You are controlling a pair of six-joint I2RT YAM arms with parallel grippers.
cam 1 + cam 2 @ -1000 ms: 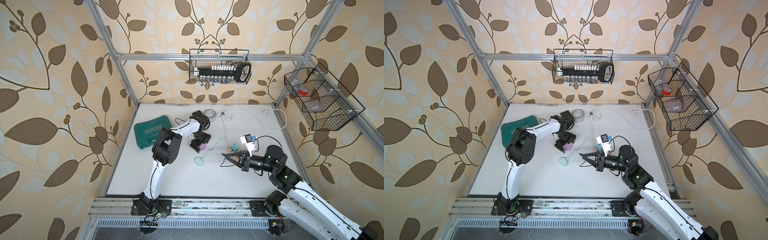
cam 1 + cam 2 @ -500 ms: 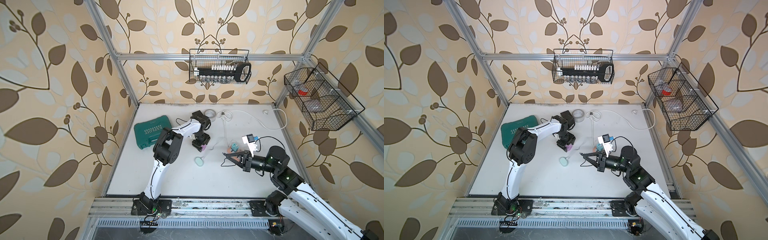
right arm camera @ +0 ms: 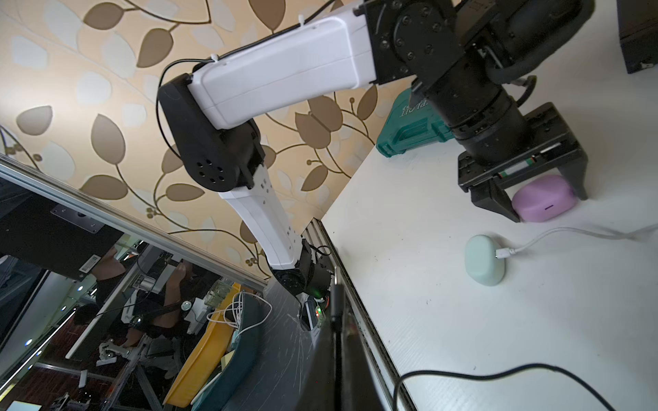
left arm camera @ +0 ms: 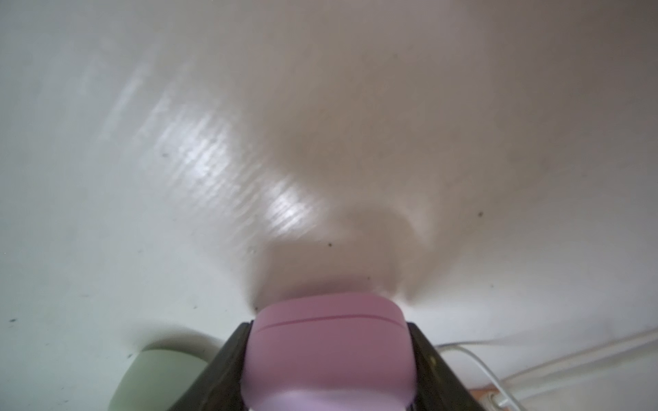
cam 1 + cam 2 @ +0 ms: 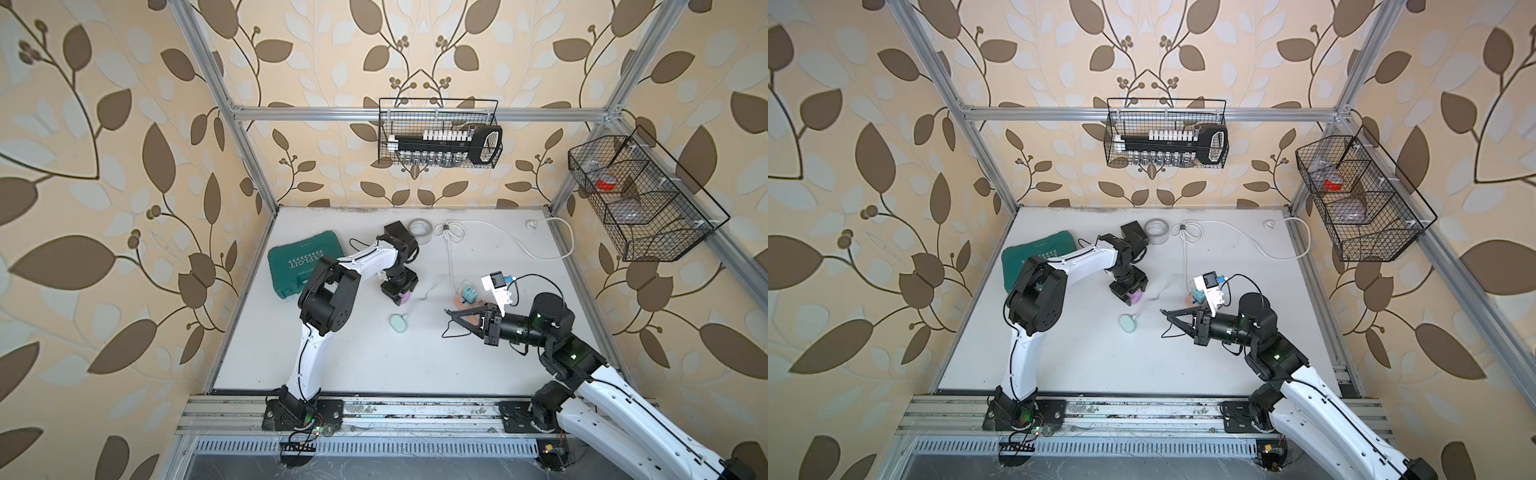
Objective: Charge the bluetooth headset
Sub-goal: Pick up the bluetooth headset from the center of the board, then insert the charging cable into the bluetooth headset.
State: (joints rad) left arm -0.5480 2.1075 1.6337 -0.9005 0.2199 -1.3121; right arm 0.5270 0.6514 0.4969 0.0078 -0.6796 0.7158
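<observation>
Since 1 s ago the left gripper [image 5: 398,293] narrowed; in both top views it straddles the pink case [image 5: 404,297] on the table [image 5: 374,365], and the right gripper [image 5: 453,313] is pinched on a black cable plug [image 5: 446,309]. Left wrist: the case [image 4: 329,352] is clamped between 2 fingers [image 4: 228,359]. Right wrist: it touches the table near the mint case [image 3: 485,259].

In both top views, on the table [image 5: 374,365]: left of centre, tool case [image 5: 299,262]; right of it, near the table's upper edge, tape roll [image 5: 419,227], then coiled cable [image 5: 451,257] running down to adapter [image 5: 468,294], right of centre. At centre, clamped case [image 5: 404,297] between the jaws of left gripper [image 5: 398,293]; just below, apart, plugged case [image 5: 398,323], short lead [image 5: 415,307] in its right side. Further right, right gripper [image 5: 451,311], pointing left, thin cable [image 5: 443,330] hanging from its closed tips. On back wall, upper centre, rack basket [image 5: 436,137]; on right wall, upper right, side basket [image 5: 640,208].
</observation>
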